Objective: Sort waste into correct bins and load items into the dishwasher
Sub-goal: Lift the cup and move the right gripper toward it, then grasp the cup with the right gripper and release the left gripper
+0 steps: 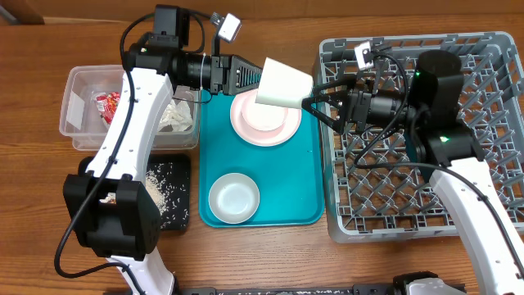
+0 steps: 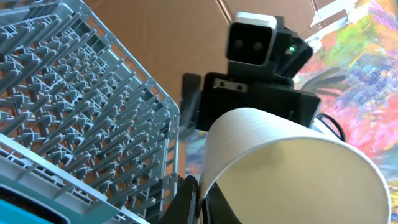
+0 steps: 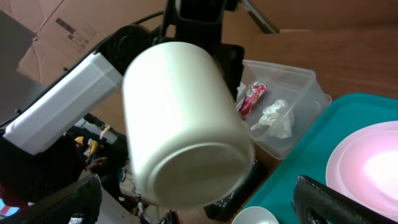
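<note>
Up in the air over the teal serving tray (image 1: 299, 188), tipped on its side: a white cup (image 1: 282, 84). Gripped at the rim by the left gripper (image 1: 259, 78). In the left wrist view, closed down on the cup wall, with one finger (image 2: 186, 199) outside and the other inside the mouth. Mouth turned back toward the left arm, base turned toward the dish rack (image 1: 491, 74) and the right gripper (image 1: 316, 106).

On the right side: spread wide, holding nothing. From the right wrist, cup base squarely ahead, lying between the two fingers (image 3: 339, 202) but out beyond their tips, and apparently touching neither. From overhead, fingertips just beside the cup's base, at the rack's left edge; cannot tell whether in contact there.

Below the cup, on the same teal tray: a pale pink plate (image 1: 264, 123), partly hidden by it. Nearer the front edge, a small white bowl (image 1: 233, 198).

Off to the left, in the clear tub (image 1: 78, 90): a red wrapper (image 1: 106, 105) and a crumpled napkin (image 1: 176, 115). In front of that, in the black tray (image 1: 180, 164): scattered rice scraps (image 1: 155, 192).
</note>
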Controlling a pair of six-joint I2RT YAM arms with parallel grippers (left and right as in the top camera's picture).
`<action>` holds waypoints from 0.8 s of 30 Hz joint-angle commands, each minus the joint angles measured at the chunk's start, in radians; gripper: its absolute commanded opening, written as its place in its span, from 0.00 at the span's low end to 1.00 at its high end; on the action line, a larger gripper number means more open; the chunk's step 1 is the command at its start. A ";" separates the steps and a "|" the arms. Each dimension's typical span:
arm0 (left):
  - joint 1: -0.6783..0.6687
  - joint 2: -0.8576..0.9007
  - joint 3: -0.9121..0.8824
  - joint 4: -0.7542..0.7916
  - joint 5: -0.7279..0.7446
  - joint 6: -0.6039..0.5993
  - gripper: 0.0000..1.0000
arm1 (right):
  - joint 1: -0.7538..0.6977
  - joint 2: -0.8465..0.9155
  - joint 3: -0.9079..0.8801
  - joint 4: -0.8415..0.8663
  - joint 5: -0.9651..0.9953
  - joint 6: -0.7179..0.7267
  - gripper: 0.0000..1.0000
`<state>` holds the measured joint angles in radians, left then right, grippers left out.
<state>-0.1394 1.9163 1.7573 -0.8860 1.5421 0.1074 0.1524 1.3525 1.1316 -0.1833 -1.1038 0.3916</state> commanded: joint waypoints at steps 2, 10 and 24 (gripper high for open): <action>-0.024 -0.013 0.018 0.009 0.039 -0.004 0.04 | 0.008 0.023 0.028 0.052 -0.054 -0.005 0.97; -0.026 -0.013 0.018 0.012 0.039 -0.011 0.04 | 0.046 0.024 0.028 0.153 -0.103 -0.006 0.86; -0.032 -0.013 0.018 0.012 0.039 -0.023 0.04 | 0.090 0.024 0.027 0.153 -0.101 -0.060 0.78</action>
<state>-0.1642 1.9163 1.7573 -0.8749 1.5635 0.0959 0.2188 1.3830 1.1316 -0.0410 -1.1587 0.3599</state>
